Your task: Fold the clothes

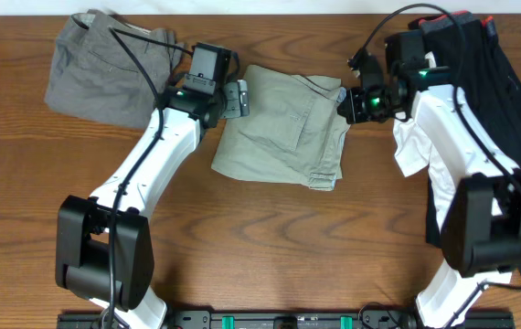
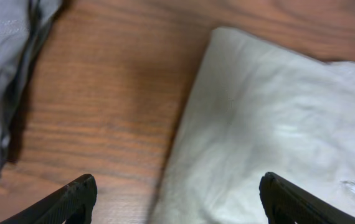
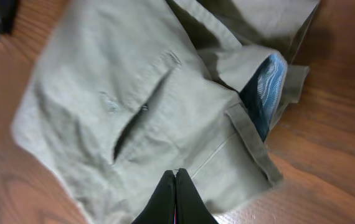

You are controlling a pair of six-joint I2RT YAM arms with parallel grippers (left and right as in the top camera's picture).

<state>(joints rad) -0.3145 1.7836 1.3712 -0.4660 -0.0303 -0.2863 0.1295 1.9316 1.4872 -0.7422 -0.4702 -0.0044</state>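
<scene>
Right gripper (image 3: 176, 179): fingers pressed together with no cloth seen between them, well above the right side of the shorts (image 1: 283, 128), just below the pocket slit (image 3: 137, 127).
Left gripper (image 1: 239, 98): fingers wide and empty, straddling the left edge of the shorts; one finger is over wood, the other over cloth.
Shorts: flat on the table (image 1: 270, 247), upper centre of the overhead view, already folded into a rough square. The upper right corner is loose, with blue lining (image 3: 271, 81) showing.
Step in hand: probably tidying and flattening the fold; the task looks nearly done.
Doing it well: the right fingers should press or tuck the loose corner so the lining is hidden, while the left fingers pin the opposite edge. Short strokes outward from the middle should keep the layers aligned.
Risk: a sideways drag could slide the top layer off and open the fold.
Grey shorts (image 1: 101, 68): upper left, apart from the fold.
T-shirt (image 1: 413, 151), black garment (image 1: 484, 64): right edge, partly under the right arm.
</scene>
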